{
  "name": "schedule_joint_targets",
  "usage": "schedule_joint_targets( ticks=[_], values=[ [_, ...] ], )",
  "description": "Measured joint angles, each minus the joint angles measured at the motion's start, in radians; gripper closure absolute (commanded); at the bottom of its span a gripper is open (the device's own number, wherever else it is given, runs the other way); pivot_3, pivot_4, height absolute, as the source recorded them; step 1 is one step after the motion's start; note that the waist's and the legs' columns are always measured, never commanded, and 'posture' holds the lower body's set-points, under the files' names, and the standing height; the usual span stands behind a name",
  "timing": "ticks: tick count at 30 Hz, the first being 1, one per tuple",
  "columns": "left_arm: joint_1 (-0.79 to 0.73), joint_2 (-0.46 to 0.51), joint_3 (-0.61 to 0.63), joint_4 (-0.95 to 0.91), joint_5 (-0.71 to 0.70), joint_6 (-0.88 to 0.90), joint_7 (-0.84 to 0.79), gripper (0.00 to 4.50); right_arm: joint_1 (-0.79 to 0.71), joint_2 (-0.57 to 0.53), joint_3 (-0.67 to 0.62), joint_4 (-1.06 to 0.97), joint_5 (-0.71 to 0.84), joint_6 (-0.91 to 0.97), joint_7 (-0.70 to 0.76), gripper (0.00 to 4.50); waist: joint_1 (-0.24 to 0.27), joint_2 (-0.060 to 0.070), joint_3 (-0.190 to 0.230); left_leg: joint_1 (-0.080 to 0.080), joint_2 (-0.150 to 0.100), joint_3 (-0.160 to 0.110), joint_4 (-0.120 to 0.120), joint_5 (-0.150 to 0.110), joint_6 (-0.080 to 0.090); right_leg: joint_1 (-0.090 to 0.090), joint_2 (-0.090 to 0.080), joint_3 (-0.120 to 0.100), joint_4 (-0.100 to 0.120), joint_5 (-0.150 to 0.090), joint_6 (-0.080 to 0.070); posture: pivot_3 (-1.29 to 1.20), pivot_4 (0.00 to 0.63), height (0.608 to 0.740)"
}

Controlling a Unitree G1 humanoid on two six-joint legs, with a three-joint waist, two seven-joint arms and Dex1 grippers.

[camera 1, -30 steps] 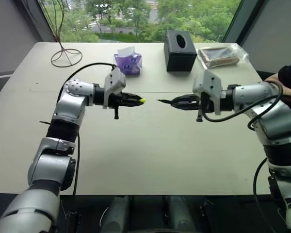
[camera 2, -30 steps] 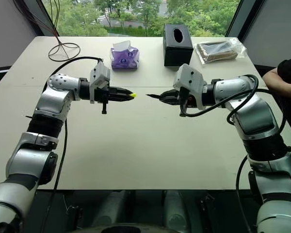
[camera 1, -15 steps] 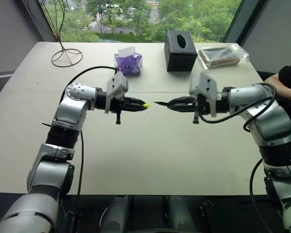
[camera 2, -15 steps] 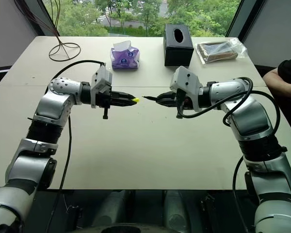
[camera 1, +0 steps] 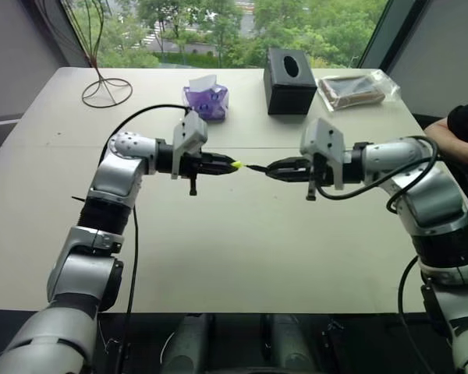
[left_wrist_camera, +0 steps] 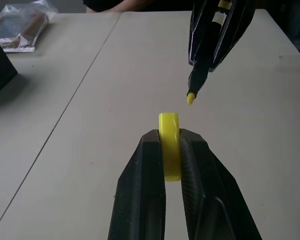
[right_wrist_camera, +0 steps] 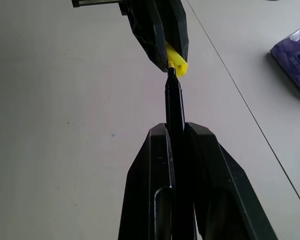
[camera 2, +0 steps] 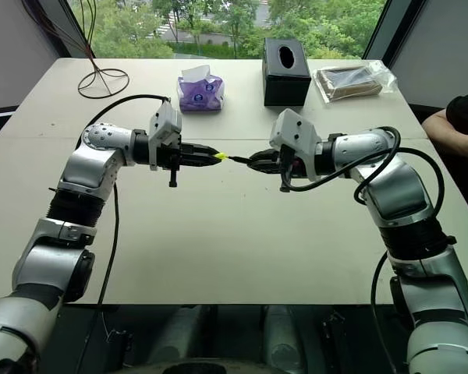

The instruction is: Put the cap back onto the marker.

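At the centre of the head views, above the table, we hold the cap (left_wrist_camera: 169, 145), a tiny yellow cylinder, clenched between the fingers of our left gripper (camera 1: 218, 164) with its open end facing right across the frame. The marker (right_wrist_camera: 174, 107), a slim black stick, is clamped in our right gripper (camera 1: 274, 169) and points left, its yellow-green tip toward the cap. In the head views tip and cap look almost touching at mid-frame; in the left wrist view the tip sits just beside the cap's mouth and a little off its axis, and in the right wrist view it is at the cap's edge, so we cannot tell whether it has entered. We judge that we are at the mating step: both pieces are gripped and aligned roughly nose to nose, and the cap is not yet seated. The next move calls for a small correction to centre the tip on the opening, then a straight push together along the marker's length; a skewed approach could smear the tip on the rim or twist the cap in its grip. Below lies a pale table (camera 1: 218, 257), with a purple tissue pack (camera 1: 206, 97) and a black tissue box (camera 1: 289, 79) at upper centre, a clear bag (camera 1: 357, 88) at upper right, a wire stand (camera 1: 106, 89) at upper left, and a person's arm (camera 1: 459, 132) at the right edge. Trees show through the window beyond.
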Motion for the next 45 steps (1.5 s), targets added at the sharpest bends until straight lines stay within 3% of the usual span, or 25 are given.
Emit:
schedule_joint_targets(
  ticks=[34,45],
  values=[
    [0.013,0.000,-0.006,-0.069,-0.023,0.054,-0.007,4.43,0.005,0.011,0.011,-0.002,0.000,0.007,-0.013,4.50,0.000,0.000,0.000,0.000,0.000,0.000,0.000,0.000,0.000,0.000,0.000,0.000,0.000,0.000,0.000,0.00,0.150,0.740],
    [0.013,0.023,-0.066,-0.057,0.025,-0.039,-0.069,4.43,0.006,0.001,0.056,-0.004,-0.048,-0.040,0.016,4.50,0.000,0.000,0.000,0.000,0.000,0.001,0.000,0.000,0.000,0.000,0.000,0.000,0.000,0.000,0.000,0.00,0.150,0.740]
  ],
)
